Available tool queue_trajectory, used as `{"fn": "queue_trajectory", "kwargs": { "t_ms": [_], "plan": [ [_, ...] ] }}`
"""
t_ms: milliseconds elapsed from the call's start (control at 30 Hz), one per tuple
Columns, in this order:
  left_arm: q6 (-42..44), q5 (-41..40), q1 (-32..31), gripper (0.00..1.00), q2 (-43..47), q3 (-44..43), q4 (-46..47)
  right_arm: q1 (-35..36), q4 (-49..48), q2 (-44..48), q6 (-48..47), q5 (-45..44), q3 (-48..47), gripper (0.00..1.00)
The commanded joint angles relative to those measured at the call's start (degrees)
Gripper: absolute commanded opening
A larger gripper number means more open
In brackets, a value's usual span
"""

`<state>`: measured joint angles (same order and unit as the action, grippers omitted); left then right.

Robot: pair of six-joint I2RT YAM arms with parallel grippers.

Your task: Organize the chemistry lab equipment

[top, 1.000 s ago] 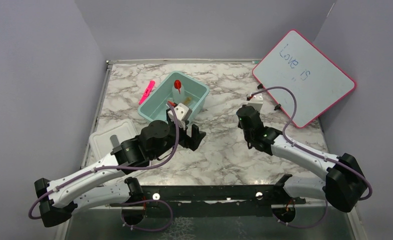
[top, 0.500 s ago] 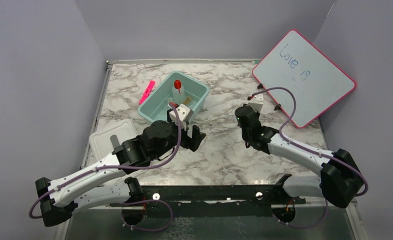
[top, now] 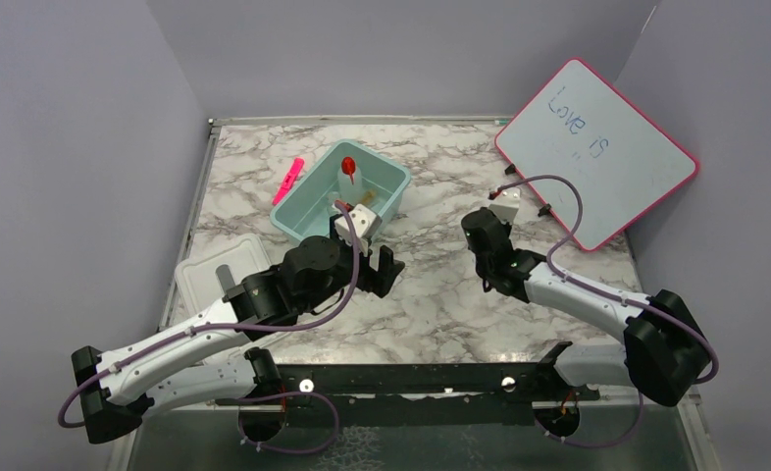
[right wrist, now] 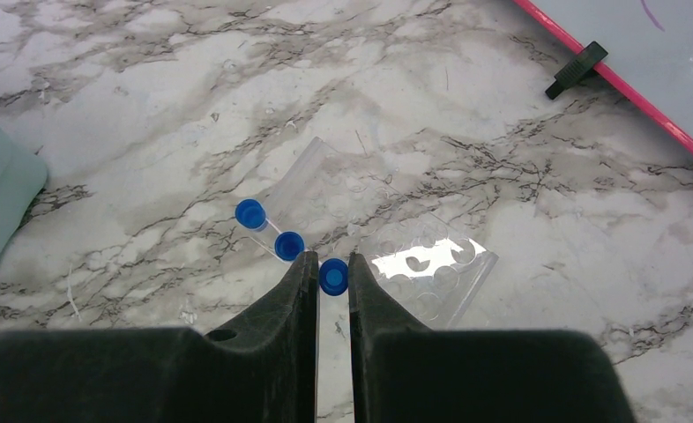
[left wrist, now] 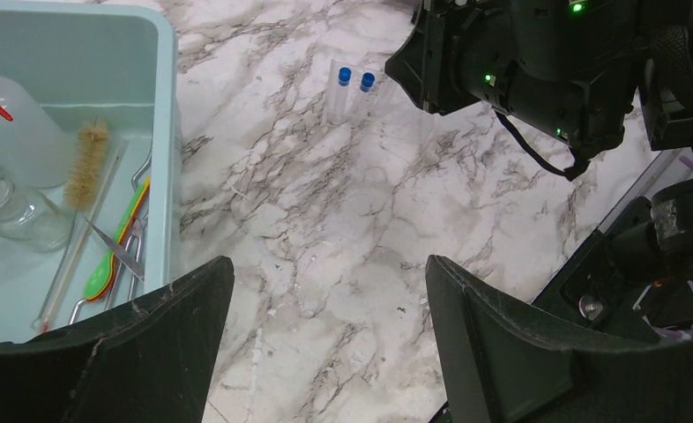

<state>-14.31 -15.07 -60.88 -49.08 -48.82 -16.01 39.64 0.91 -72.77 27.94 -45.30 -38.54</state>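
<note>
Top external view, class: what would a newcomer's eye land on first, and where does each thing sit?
The pink-framed whiteboard, with handwriting on it, stands out most, propped at the table's far right. Next comes the teal bin at the far centre-left, with a red-capped bottle standing in it. In the right wrist view, the right tool pinches a blue-capped tube.
</note>
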Motion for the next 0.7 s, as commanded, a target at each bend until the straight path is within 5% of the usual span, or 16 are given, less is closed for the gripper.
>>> {"fn": "queue_trajectory", "kwargs": {
  "t_ms": [0, 667],
  "plan": [
    [0.41, -0.97, -0.11, 0.83, -0.12, 0.48, 0.46, -0.43, -0.99, -0.45, 1.99, 0.74, 1.15, 0.11],
    [0.5, -1.1, -0.11, 0.83, -0.48, 0.45, 0.27, -0.7, -2.87, -2.54, -0.22, 3.26, 1.62, 0.15]
  ]
}}
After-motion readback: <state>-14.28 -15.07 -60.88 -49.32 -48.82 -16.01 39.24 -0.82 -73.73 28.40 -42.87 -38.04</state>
